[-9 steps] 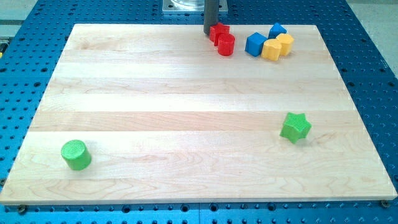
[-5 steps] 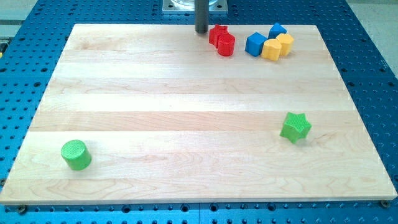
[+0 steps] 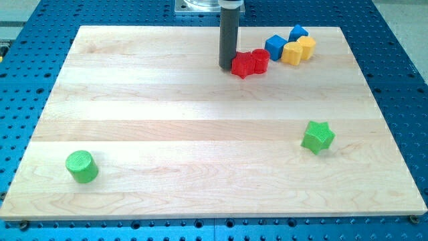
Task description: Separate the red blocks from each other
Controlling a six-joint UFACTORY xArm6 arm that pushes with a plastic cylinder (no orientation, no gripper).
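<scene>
Camera view: wooden tabletop (image 3: 200, 134) on a blue perforated base (image 3: 401, 80).
Claw: none fitted, so nothing can be held; my tip (image 3: 227, 67) is all there is to push with.
Tip position: on the tabletop, touching or just beside the view's-left face of the red pair.
Red blocks: a red star block (image 3: 243, 65) and a red cylinder (image 3: 260, 59), pressed together near the view's top centre, star on the view's left.
Neighbours: a blue block (image 3: 274, 46) just beside the cylinder; two yellow blocks (image 3: 298, 49) and another blue block (image 3: 298, 31) beyond.
Elsewhere: a green star block (image 3: 317, 136) at lower right, a green cylinder (image 3: 81, 166) at lower left, both well apart.
Handling, judged: small, rigid, light; should slide readily on smooth wood. The cylinder may roll off a glancing push; the star's points may catch and turn it.
Contact advice: push into the seam, not the outer face.
Hard to make out: the seam between the reds; exact tip contact; the rod's upper end, cut off.
</scene>
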